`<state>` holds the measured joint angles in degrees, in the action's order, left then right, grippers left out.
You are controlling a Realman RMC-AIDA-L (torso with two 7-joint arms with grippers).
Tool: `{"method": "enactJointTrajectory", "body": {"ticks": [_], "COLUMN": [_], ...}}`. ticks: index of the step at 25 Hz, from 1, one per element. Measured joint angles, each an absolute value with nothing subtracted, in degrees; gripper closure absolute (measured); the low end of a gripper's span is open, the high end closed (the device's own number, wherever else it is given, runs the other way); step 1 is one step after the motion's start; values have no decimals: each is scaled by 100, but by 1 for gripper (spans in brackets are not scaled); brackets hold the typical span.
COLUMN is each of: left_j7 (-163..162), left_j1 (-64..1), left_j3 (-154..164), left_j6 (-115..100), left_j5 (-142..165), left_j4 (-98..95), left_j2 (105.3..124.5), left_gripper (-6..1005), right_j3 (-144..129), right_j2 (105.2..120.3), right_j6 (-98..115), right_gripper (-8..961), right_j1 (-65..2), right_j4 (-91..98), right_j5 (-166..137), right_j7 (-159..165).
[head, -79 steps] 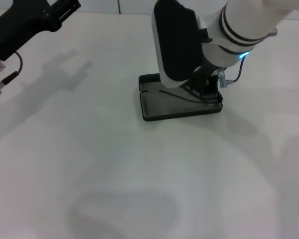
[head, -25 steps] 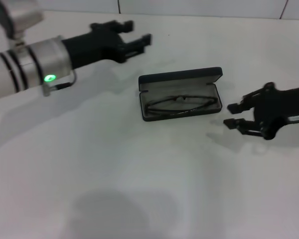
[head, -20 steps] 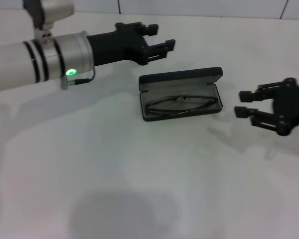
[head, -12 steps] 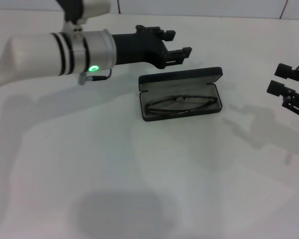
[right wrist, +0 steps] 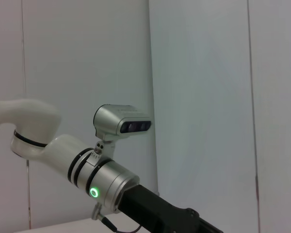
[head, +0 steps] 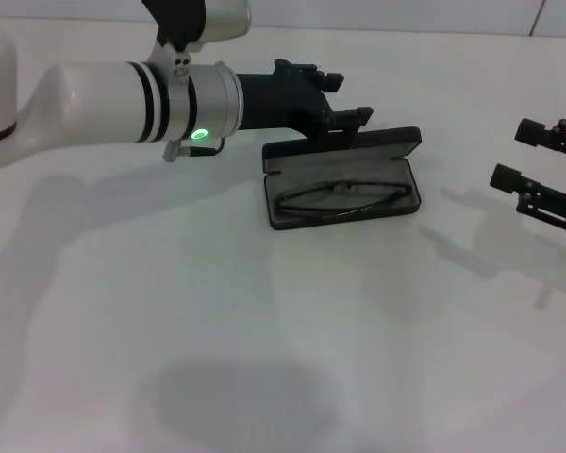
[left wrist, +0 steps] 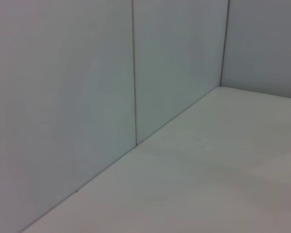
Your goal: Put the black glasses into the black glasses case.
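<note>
Glasses: the black glasses (head: 344, 198) are lying folded inside the tray of the black glasses case (head: 292, 219), just above the centre of the head view, so the placing itself looks done.
Case: it is sitting open on the white table (head: 264, 359), its lid standing up along the far edge, towards the top of the frame.
Change, left: over the last second the left claw (head: 340, 99) has been travelling from the upper left of the frame towards the middle, and it is now arriving at the case's raised lid, its tips right at the lid's top edge.
Left claw state: its two fingers are spread apart and are gripping nothing.
Change, right: the right claw (head: 538, 156) has been pulling away from the case to the right edge of the frame, well apart from it.
Right claw state: it is hanging open and empty.
Meaning: judging by this, the arms are swapping roles; the left one is probably lining up to push the lid down.
Risk: a nudge on the lid could slide the light case across the table.
</note>
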<state>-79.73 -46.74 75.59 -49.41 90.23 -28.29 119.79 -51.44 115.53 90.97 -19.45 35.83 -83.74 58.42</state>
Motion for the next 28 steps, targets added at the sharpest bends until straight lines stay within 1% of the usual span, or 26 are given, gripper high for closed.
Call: {"method": "enactJointTrajectory", "body": {"ticks": [1, 4, 8, 20, 26, 28], "left_j7": [-7973, -7972, -7956, -7801, -6996, -6771], "left_j1": [-4674, -4660, -4635, -4502, -4009, -3678], "left_j3": [7559, 7561, 7650, 8497, 9031, 8964], "left_j6": [-4929, -4789, -4547, -4509, -4813, -5429], "left_j5": [9023, 8989, 8959, 8926, 7888, 7496], "left_j4": [-2821, -2798, -2788, -2862, -3199, -3585], "left_j2": [11980, 11985, 12022, 12035, 12031, 11987], "left_gripper": [363, 363, 363, 363, 363, 363], "right_j3": [-5144, -5145, -5231, -5408, -5399, -5415], "right_j2": [11551, 11549, 11548, 11541, 11533, 11532], "right_j6": [9097, 9109, 9101, 9097, 9124, 9200], "right_gripper": [393, 326, 330, 337, 336, 331], "right_j1": [-1946, -1955, -1997, -1994, -2005, -2032], "right_j4": [3582, 3578, 3576, 3568, 3572, 3596], "right_j5": [-8377, -8413, -8442, -8444, -8526, -8559], "right_j7": [5824, 5802, 5796, 5761, 5799, 5804]}}
